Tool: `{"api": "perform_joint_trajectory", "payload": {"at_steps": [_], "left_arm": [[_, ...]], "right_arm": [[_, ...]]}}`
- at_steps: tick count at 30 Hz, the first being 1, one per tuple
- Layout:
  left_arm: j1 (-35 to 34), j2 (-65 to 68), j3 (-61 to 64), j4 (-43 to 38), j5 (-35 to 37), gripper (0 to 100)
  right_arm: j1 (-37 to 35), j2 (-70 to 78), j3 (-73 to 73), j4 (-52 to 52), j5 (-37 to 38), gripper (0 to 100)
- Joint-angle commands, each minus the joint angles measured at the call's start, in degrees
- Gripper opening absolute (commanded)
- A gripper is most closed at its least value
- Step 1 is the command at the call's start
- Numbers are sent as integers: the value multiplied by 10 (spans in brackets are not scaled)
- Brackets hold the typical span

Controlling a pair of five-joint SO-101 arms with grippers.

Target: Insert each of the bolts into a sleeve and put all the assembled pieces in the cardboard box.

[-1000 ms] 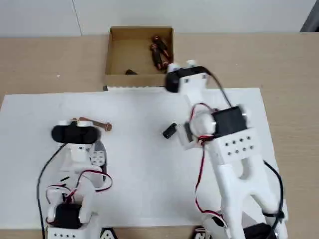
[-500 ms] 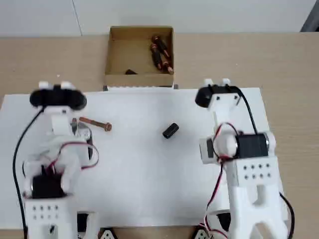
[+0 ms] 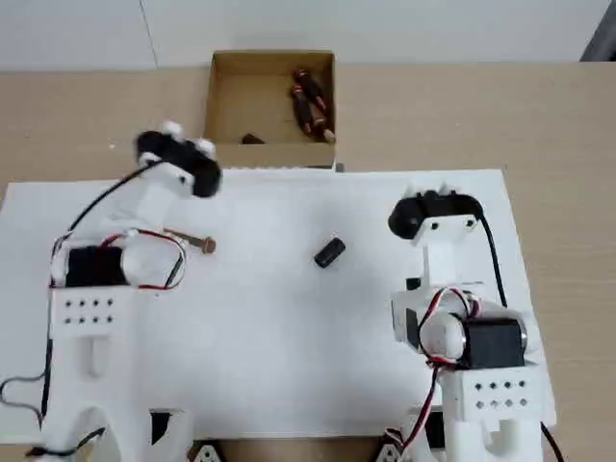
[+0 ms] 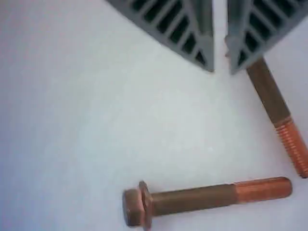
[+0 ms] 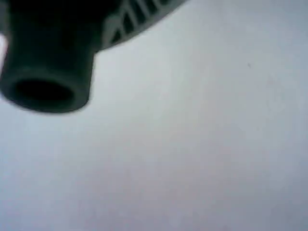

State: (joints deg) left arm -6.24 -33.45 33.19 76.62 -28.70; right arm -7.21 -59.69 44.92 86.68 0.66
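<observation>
We are looking down on a light-brown wooden tabletop (image 3: 558,115), and a large white paper sheet (image 3: 269,337) is covering most of its near half. A pale off-white wall (image 3: 404,29) is running along its far edge, evenly lit.

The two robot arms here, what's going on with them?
The left end effector hovers empty near two loose bolts on the white sheet. A black sleeve lies mid-sheet, with the right end effector off to one side of it. Some assembled pieces are already in the cardboard box.
</observation>
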Motion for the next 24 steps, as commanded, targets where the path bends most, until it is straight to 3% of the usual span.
{"api": "perform_joint_trajectory", "payload": {"at_steps": [1,13,17,24], "left_arm": [[1,39,-41,2,-50,6],[28,183,-133,-2,-312,8],[32,219,-137,-3,-404,49],[29,246,-141,-22,-512,77]], "right_arm": [[2,-26,-2,-11,1,3],[1,-34,25,-24,1,3],[2,-35,40,-36,1,3],[1,-35,46,-39,1,3]]}}
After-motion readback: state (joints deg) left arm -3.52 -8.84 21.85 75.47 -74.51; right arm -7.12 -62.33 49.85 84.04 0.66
